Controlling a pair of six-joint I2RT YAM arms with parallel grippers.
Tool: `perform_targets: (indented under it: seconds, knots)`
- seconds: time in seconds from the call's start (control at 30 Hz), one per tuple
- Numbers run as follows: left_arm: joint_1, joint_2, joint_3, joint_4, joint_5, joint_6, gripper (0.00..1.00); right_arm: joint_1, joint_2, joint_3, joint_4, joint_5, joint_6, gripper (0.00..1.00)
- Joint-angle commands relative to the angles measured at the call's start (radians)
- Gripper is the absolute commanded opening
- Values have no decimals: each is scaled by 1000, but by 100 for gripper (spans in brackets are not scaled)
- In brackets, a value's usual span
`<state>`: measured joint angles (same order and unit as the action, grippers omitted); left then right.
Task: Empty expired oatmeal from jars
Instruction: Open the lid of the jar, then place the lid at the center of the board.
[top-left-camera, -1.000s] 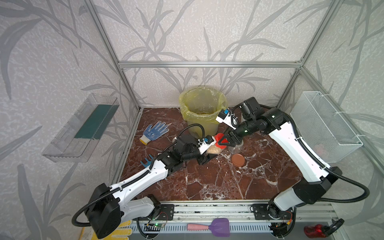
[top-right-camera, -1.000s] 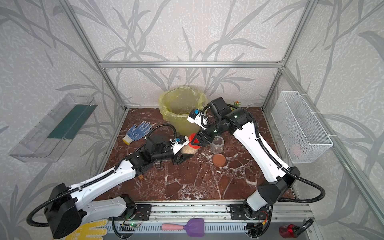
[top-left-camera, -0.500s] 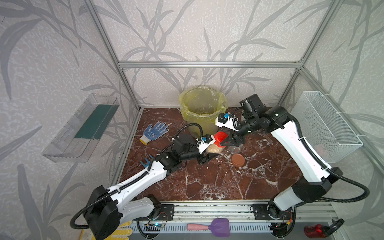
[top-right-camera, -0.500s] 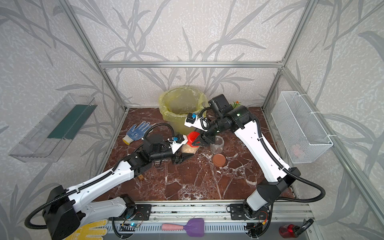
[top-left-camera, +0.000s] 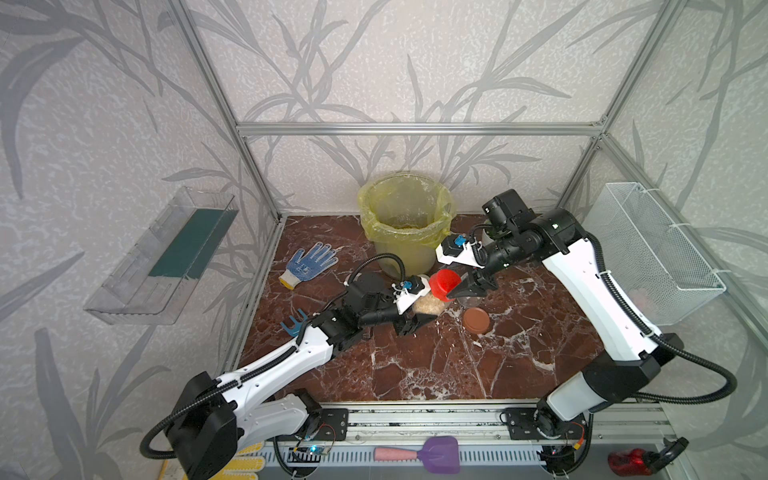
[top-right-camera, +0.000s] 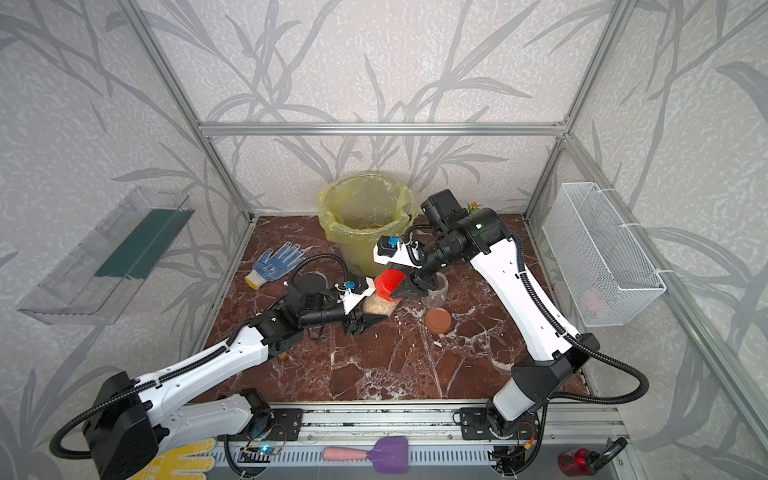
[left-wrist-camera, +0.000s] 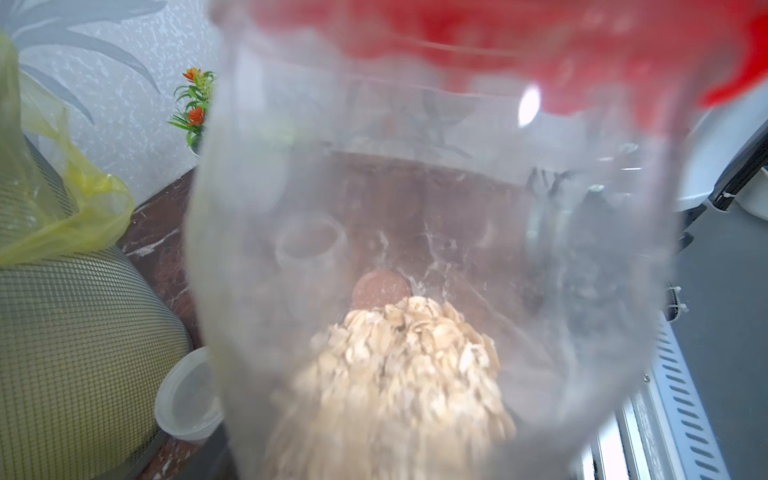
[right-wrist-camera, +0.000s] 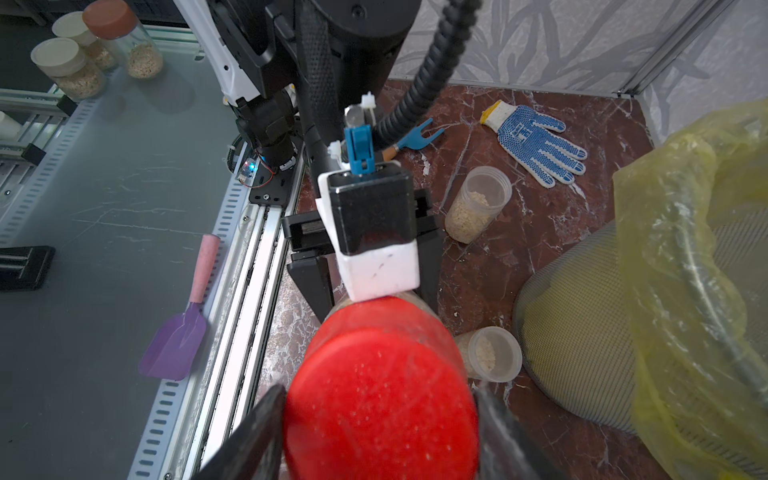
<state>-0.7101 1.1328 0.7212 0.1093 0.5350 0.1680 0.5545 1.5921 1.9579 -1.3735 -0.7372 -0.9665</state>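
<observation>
A clear jar (top-left-camera: 428, 306) (top-right-camera: 379, 306) (left-wrist-camera: 415, 199) lies tilted above the table, with my left gripper (top-left-camera: 420, 311) (top-right-camera: 373, 311) shut on its body. Pale oatmeal (left-wrist-camera: 399, 374) fills its lower part. My right gripper (top-left-camera: 452, 287) (top-right-camera: 401, 289) (right-wrist-camera: 378, 415) is shut on the jar's red lid (top-left-camera: 444, 283) (top-right-camera: 388, 284) (right-wrist-camera: 380, 395), one finger on each side. I cannot tell whether the lid is still seated on the mouth. An empty open jar (top-left-camera: 471, 297) (top-right-camera: 435, 291) stands behind the right fingers. Another open jar with oatmeal (right-wrist-camera: 478, 203) stands near the glove.
A bin lined with a yellow bag (top-left-camera: 405, 224) (top-right-camera: 365, 220) stands at the back. A brown lid (top-left-camera: 476, 321) (top-right-camera: 437, 320) lies on the marble. A clear open jar (right-wrist-camera: 494, 353) (left-wrist-camera: 187, 395) rests by the bin's foot. A blue-dotted glove (top-left-camera: 309, 264) and blue fork (top-left-camera: 293, 326) lie left.
My right wrist has turned about the red lid, its camera mount swinging lower. The left arm and jar have stayed nearly still.
</observation>
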Motion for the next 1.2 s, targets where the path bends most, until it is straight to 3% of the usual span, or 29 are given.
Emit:
perform_targets:
  seconds: [0.0,0.33,0.6,0.8,1.17]
  knots:
    - [30,-24,-17,24,-49,-40,0,3,-10,-2,-97,-106,-80,0]
    - [61,-90,-72,4,-132,-47,0,-45,-131,-231,141,-87,55,0]
    - [69,-204,-166,26,-245,-111,0,-62,-206,-483,342,-57,287,1]
    - [69,-313,-232,1,-340,-140,0,-34,-238,-692,507,122,630,8]
    - [68,-395,-304,4,-401,-185,0,124,-227,-964,714,377,946,11]
